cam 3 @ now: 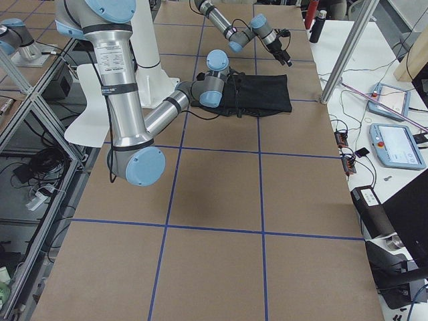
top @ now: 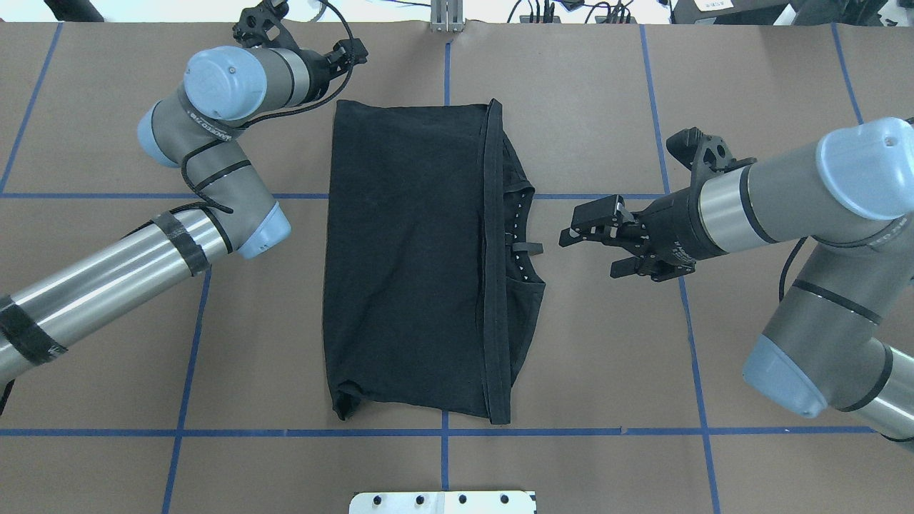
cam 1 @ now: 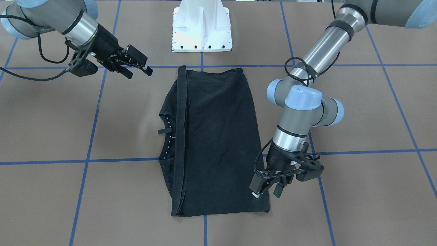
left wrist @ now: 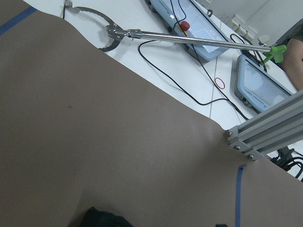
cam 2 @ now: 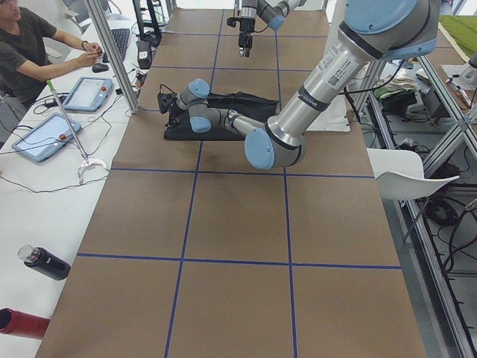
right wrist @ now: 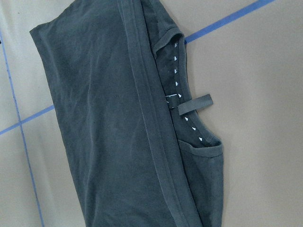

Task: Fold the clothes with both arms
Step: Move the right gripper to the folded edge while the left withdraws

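The black T-shirt (cam 1: 218, 136) (top: 407, 264) lies flat on the brown table, folded lengthwise into a long rectangle. Its collar with a small white-dotted band (right wrist: 182, 90) faces my right arm's side. My left gripper (cam 1: 267, 194) (top: 351, 53) hangs open, pointing down over the shirt's far corner on my left. Its wrist view catches only a scrap of black cloth (left wrist: 102, 218). My right gripper (cam 1: 140, 73) (top: 589, 253) stands open above bare table beside the collar, apart from the cloth, with nothing between its fingers.
The white pedestal base (cam 1: 202, 30) stands at the table's near edge. Blue tape lines (top: 443, 432) grid the surface. A person (cam 2: 30, 45) sits at a side bench with tablets (cam 2: 41, 138), cables and a bottle (cam 2: 45, 262). An aluminium post (cam 3: 348, 53) rises at the table's far edge.
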`<state>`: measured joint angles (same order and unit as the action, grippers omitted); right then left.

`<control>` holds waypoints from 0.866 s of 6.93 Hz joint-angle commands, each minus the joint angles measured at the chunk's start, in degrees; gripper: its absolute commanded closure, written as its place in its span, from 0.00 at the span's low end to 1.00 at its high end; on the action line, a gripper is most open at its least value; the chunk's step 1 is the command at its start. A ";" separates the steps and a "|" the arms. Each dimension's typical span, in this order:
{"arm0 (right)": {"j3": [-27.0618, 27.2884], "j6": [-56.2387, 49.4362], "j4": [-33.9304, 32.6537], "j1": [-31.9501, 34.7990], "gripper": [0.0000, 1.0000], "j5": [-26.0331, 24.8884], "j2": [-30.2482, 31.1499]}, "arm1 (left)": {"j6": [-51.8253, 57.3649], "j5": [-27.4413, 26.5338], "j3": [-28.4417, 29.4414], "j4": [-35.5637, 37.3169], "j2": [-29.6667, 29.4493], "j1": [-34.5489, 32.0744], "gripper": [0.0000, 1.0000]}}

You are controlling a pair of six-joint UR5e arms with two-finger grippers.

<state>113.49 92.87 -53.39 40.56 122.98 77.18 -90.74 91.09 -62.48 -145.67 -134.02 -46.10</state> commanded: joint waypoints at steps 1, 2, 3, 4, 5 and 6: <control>-0.64 -5.66 -5.10 -3.35 0.00 -6.39 -2.45 | 4.74 7.14 -5.95 0.48 5.66 -2.23 0.00; -0.55 -7.86 -14.80 -5.29 0.00 -9.74 -7.69 | 6.96 8.91 -11.29 0.57 10.13 -3.02 0.00; -0.46 -12.84 -22.47 -6.27 0.00 -11.34 -10.44 | 10.38 12.06 -16.56 0.57 15.14 -3.99 0.00; -0.63 -17.24 -24.38 -10.28 0.00 -16.31 -10.64 | 13.11 14.27 -20.62 0.57 19.80 -4.60 0.00; -1.77 -17.46 -24.57 -15.28 0.00 -23.41 -12.39 | 14.79 16.12 -23.71 0.31 23.68 -4.61 0.00; -4.56 -17.63 -24.66 -16.98 0.00 -24.27 -13.88 | 16.54 16.92 -27.91 0.13 27.80 -4.61 0.00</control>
<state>111.45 76.07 -77.39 26.87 102.13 65.14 -76.45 106.50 -85.63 -145.33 -111.20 -50.61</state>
